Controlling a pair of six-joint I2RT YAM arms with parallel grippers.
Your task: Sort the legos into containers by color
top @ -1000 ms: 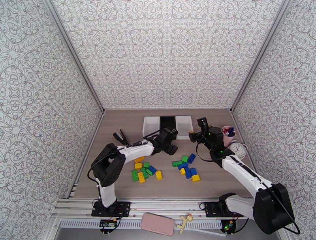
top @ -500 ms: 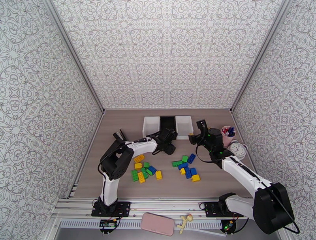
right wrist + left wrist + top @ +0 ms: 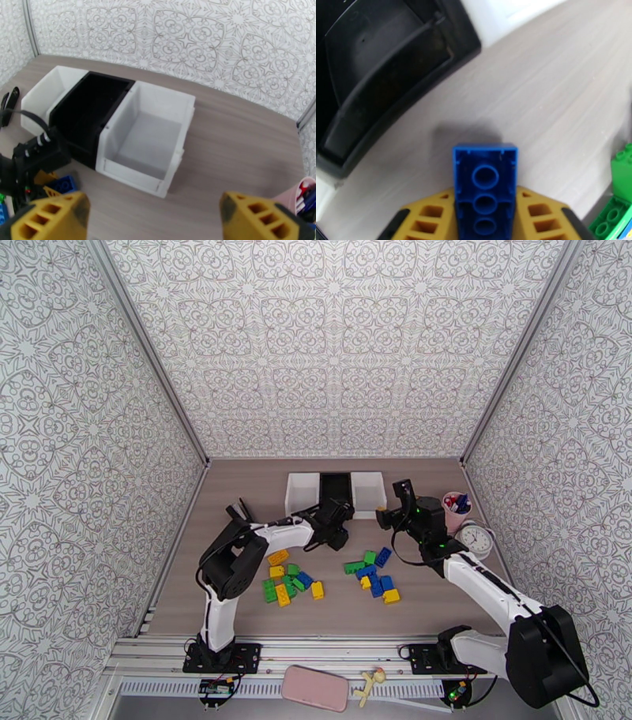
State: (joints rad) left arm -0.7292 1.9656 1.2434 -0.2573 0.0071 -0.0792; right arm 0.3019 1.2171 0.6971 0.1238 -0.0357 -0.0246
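Observation:
The containers stand in a row at the back: a white bin, a black bin and another white bin. My left gripper is just in front of the black bin, shut on a blue lego held low over the table. In the right wrist view that blue lego sits near the black bin's front corner. My right gripper is open and holds nothing, hovering in front of the right white bin. Loose legos lie in two piles.
A pink pen cup and a small white clock stand at the right. A black tool lies at the left. Green legos sit close to the right of my left gripper. Patterned walls enclose the table.
The left arm's elbow swung inward and its gripper settled a little closer to the black bin, still holding the blue lego. The right gripper dropped back slightly.

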